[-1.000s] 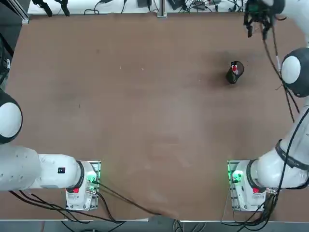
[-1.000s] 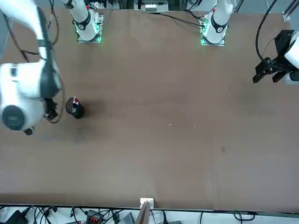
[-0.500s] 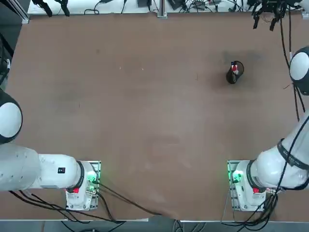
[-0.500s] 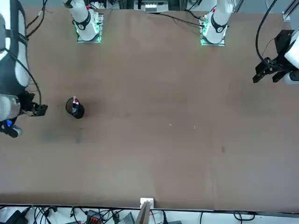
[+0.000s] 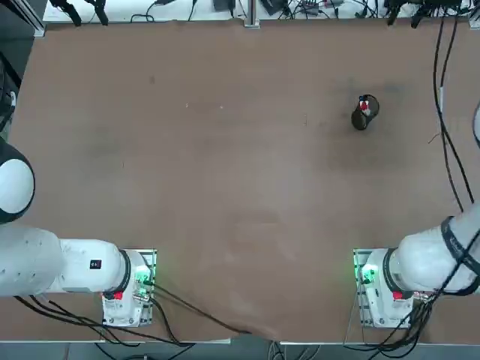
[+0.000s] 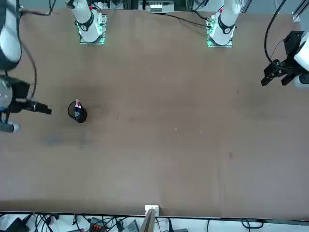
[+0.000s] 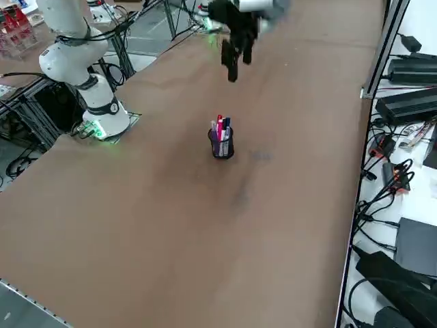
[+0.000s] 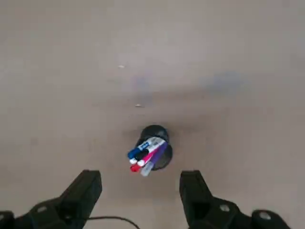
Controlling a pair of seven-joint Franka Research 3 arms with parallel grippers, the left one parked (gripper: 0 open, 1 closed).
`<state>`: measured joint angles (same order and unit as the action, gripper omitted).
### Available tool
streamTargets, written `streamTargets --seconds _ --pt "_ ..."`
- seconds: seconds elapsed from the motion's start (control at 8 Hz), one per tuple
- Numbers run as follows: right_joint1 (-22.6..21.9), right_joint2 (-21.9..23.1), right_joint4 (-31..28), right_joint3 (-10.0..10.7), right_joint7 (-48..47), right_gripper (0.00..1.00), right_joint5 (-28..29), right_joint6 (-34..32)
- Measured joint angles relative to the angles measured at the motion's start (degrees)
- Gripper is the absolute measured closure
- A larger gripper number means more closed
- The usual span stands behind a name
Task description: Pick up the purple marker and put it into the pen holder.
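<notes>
The brown desk (image 5: 225, 172) is filling nearly the whole top view, and it is carrying just one small cluster of things, in the upper right of that frame. The working right arm (image 5: 439, 259) is curving up the right edge of the top view from its base in the lower right. Its end effector (image 7: 235, 58) is hanging high over the desk in the upper middle of the right side view, well apart from everything on the surface. In the wrist view its two fingers (image 8: 83, 191) are standing wide apart along the lower edge with nothing between them, so it is holding nothing.

The pen holder (image 7: 222, 147) is standing upright just above the centre of the right side view, and at the middle left of the front view. Several pens are leaning together inside it: a red and white pen (image 8: 143, 160), a blue-capped one (image 8: 138, 151), and the purple marker (image 8: 157, 157), its violet barrel showing beside them, with its lower end down in the cup.

Judging from this, the task is looking essentially finished: the marker is sitting in the holder, the end effector is empty and clear of it, and no other marker is lying anywhere on the desk. Whatever remains is probably only moving the arm away to rest.
</notes>
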<state>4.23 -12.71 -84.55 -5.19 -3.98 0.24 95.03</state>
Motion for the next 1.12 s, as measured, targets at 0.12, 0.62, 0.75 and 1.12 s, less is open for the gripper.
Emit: streamTargets --seconds 0.12,0.62,0.75,1.12 --pt "-2.2 5.5 -5.0 0.7 0.6 0.0 0.0 2.3" --pt "-5.8 17.6 -17.8 6.9 2.4 0.0 0.0 4.1" --pt "-5.9 17.4 -18.4 6.9 2.4 0.0 0.0 4.2" --pt "-6.2 15.9 -18.3 6.9 2.4 0.0 0.0 4.2"
